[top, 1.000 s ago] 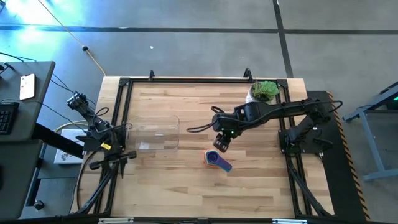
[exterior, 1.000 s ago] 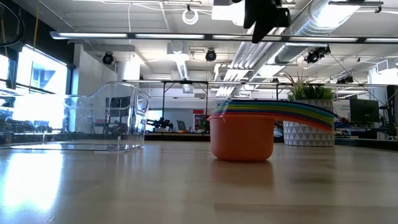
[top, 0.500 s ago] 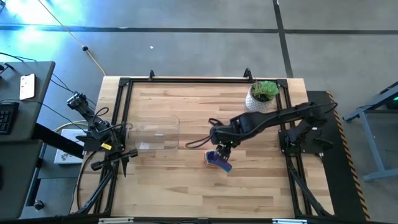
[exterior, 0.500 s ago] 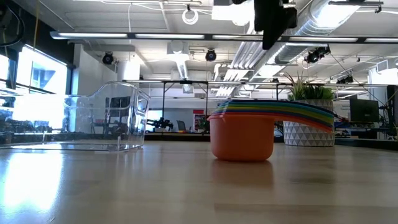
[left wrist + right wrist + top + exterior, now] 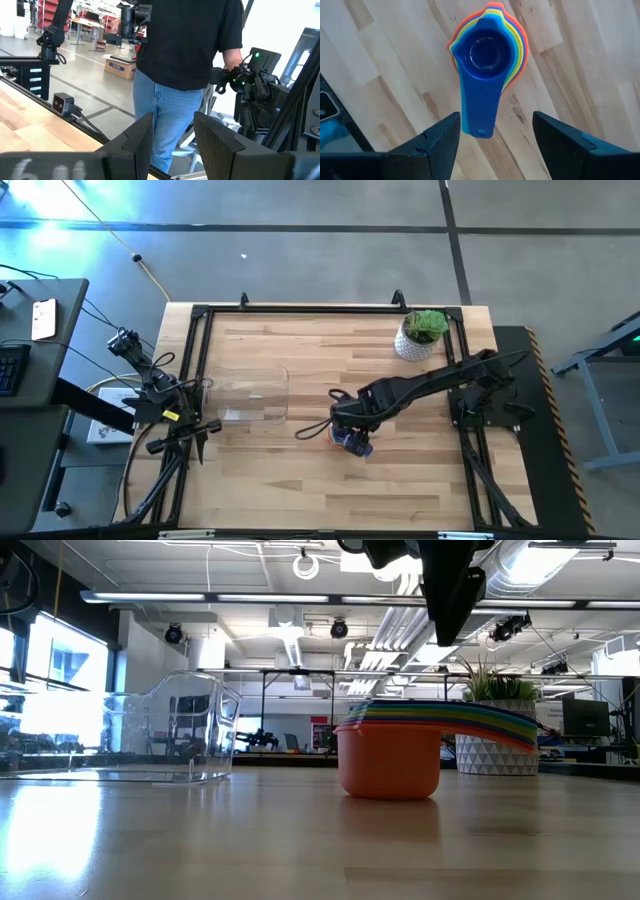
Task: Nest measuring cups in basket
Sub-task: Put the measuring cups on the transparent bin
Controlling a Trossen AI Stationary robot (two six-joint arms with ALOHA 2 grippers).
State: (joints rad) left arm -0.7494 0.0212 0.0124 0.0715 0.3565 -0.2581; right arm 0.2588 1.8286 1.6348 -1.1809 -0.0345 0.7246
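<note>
1. The nested stack of small round plastic measuring cups (image 5: 390,755) stands right of centre in the low view, on the pale wooden table (image 5: 300,840). The orange cup is outermost; the blue one (image 5: 482,75) sits innermost, its flat handle lying on the others' handles.
2. Counted by rim colour in the low view: seven cups, one each of orange, red, yellow, green, cyan, blue and purple, though the thin rims are hard to separate.
3. Directly above the stack hangs the right pincer (image 5: 495,135), fingers spread wide and empty, straddling the blue handle from above.
4. In my judgement the cups are light, stiff and smooth. Taken by the fanned handles, the stack may slip apart. Closing across the bundled handles near the bowls looks the surest hold.
5. Farther left stands one clear rectangular plastic basket (image 5: 170,735), with no cups in it, well apart from the stack.
6. One white patterned pot with a green plant (image 5: 420,335) sits at the upper right of the high view.
7. The left pincer (image 5: 172,140), open and empty, waits at the table's left edge, with a person standing beyond it.
</note>
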